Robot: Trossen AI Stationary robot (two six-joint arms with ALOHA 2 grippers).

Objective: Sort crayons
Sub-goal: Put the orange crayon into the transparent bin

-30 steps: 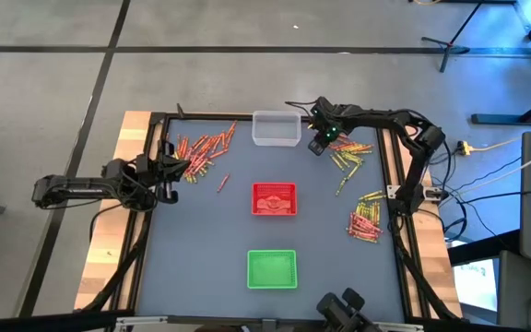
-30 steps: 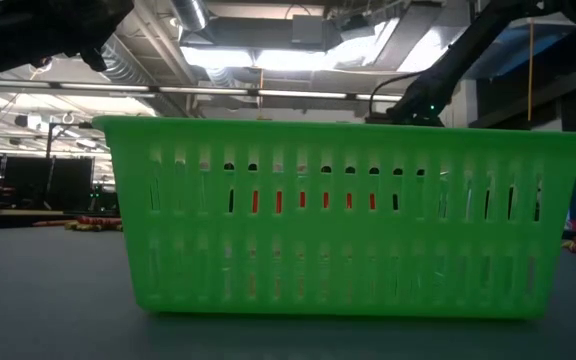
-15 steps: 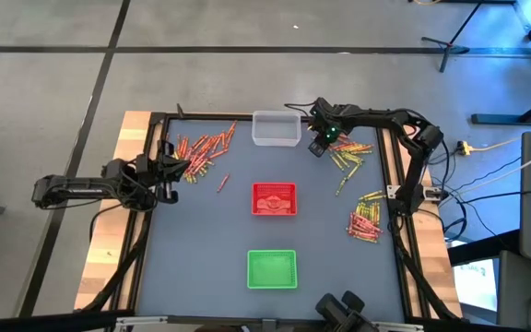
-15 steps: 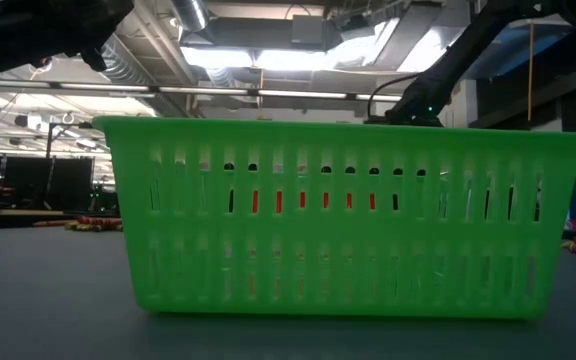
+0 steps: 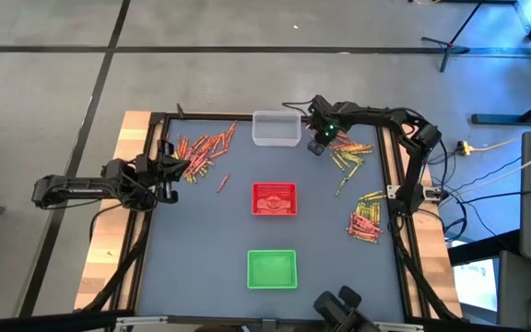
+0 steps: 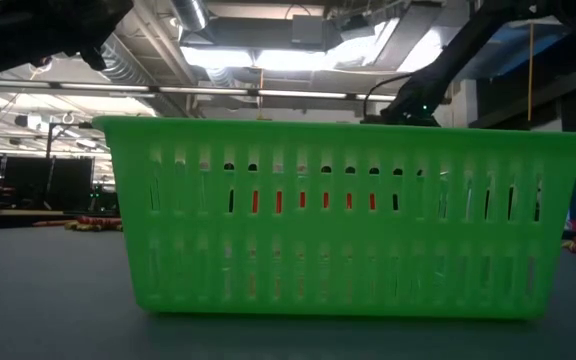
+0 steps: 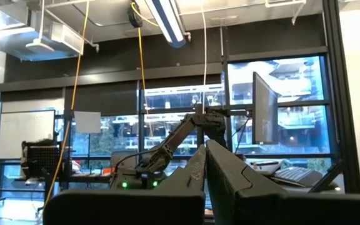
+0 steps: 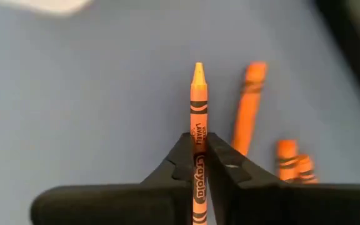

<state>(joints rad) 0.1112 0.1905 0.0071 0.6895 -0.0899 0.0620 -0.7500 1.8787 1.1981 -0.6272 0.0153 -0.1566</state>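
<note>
The crayons lie in loose heaps on the blue-grey table: orange-red ones at the far left (image 5: 203, 148), yellow-green and orange ones at the far right (image 5: 348, 155), and more by the right edge (image 5: 365, 219). My right gripper (image 5: 324, 138) points steeply down over the far-right heap, just right of the clear tray (image 5: 276, 128). It is shut on one orange crayon (image 8: 197, 106). My left gripper (image 5: 169, 166) waits at the table's left edge, shut and holding nothing, its fingers closed together (image 7: 205, 159). My right gripper pinches the orange crayon's paper-wrapped shaft (image 8: 198, 140) between its two fingers. The fingers come from above and lie along the crayon. The pointed end (image 8: 197, 70) sticks out past the fingertips; the other end runs back between the fingers.
A red tray (image 5: 274, 198) stands mid-table and a green tray (image 5: 272, 268) near the front edge; the green one fills the low view (image 6: 338, 215). One stray red crayon (image 5: 221, 183) lies left of the red tray. More orange crayons (image 8: 249, 106) lie beside the held one.
</note>
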